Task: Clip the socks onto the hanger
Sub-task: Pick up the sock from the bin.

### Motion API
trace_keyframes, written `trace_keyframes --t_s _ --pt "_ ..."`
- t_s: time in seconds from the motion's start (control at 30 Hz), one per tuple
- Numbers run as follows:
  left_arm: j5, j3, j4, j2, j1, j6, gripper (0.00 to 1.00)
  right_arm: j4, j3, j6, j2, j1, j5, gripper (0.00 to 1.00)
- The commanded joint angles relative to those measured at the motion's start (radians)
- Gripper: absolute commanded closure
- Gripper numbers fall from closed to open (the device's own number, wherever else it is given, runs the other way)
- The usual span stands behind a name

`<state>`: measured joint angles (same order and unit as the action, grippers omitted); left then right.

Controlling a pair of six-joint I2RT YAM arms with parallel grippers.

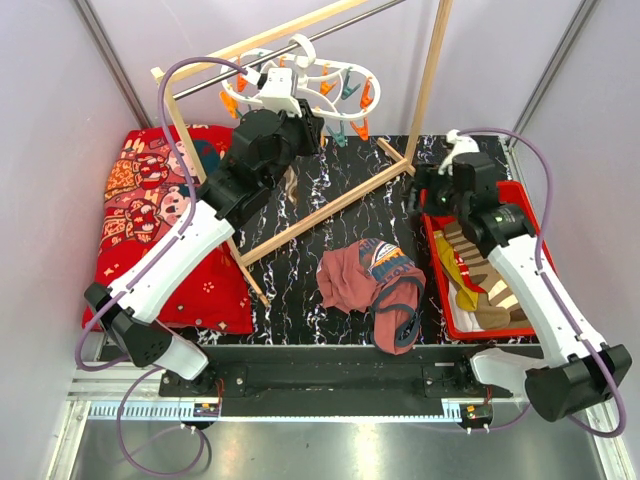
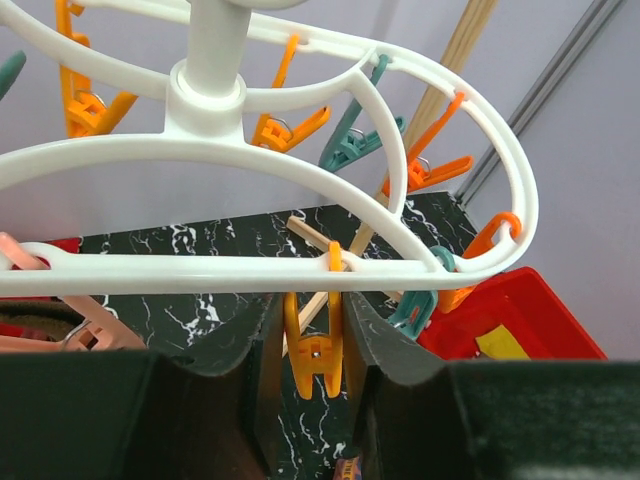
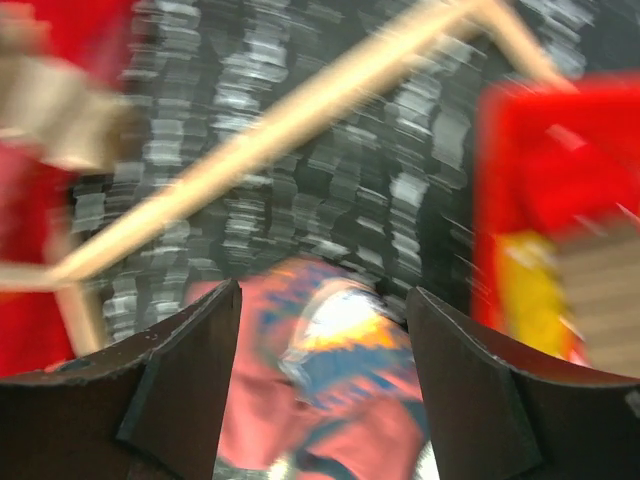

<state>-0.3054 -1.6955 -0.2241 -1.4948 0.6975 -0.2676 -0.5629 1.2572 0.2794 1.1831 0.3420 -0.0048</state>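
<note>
The left gripper (image 2: 313, 305) is closed around an orange peg (image 2: 313, 352) on the hanger (image 2: 250, 272). The right gripper (image 3: 320, 300), blurred, hovers wide open and empty. The socks (image 1: 480, 285) lie in the red tray (image 1: 434, 265).

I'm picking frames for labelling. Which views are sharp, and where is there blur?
Top external: sharp and evenly lit, with the hanger and socks clear. Left wrist: crisp on the hanger and on the orange peg between the fingers of the left gripper. Right wrist: heavy motion blur smears the wooden pole, red tray and garment; only the fingers of the right gripper look sharp.
</note>
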Motion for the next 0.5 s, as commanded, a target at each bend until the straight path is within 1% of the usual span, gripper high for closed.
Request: trace_keyframes --t_s 0.0,0.07,0.1,0.17,0.2,0.27,0.3,0.33,0.4,0.43,0.47 --pt "-0.037 0.017 0.043 0.034 0.004 0.053 1.0 -0.166 -0.025 -0.006 0.024 -0.124 0.12 0.26" --pt "-0.038 0.019 0.042 0.036 0.004 0.06 1.0 -0.173 -0.039 0.01 0.05 -0.184 0.108 0.27" --pt "-0.038 0.02 0.043 0.036 0.004 0.061 1.0 -0.176 -0.044 0.021 0.078 -0.243 0.095 0.29" --pt "-0.029 0.023 0.043 0.038 0.004 0.056 1.0 -0.16 -0.048 0.04 0.108 -0.293 0.094 0.3" --pt "-0.026 0.028 0.043 0.039 0.004 0.056 1.0 -0.149 -0.048 0.041 0.148 -0.322 0.103 0.34" --pt "-0.029 0.039 0.045 0.041 0.004 0.057 1.0 -0.109 -0.047 0.049 0.208 -0.336 0.115 0.37" --pt "-0.035 0.04 0.048 0.042 0.004 0.056 1.0 -0.083 -0.056 0.043 0.223 -0.336 0.13 0.4" --pt "-0.046 0.043 0.048 0.042 0.004 0.056 1.0 -0.037 -0.058 0.021 0.242 -0.356 0.143 0.42" --pt "-0.046 0.046 0.049 0.045 0.004 0.054 1.0 -0.011 -0.044 -0.014 0.306 -0.374 0.144 0.44" --pt "-0.043 0.048 0.051 0.047 0.004 0.056 1.0 0.003 -0.035 -0.046 0.329 -0.383 0.155 0.48" --pt "-0.043 0.048 0.054 0.05 0.004 0.056 1.0 0.009 -0.027 -0.068 0.352 -0.386 0.155 0.49"
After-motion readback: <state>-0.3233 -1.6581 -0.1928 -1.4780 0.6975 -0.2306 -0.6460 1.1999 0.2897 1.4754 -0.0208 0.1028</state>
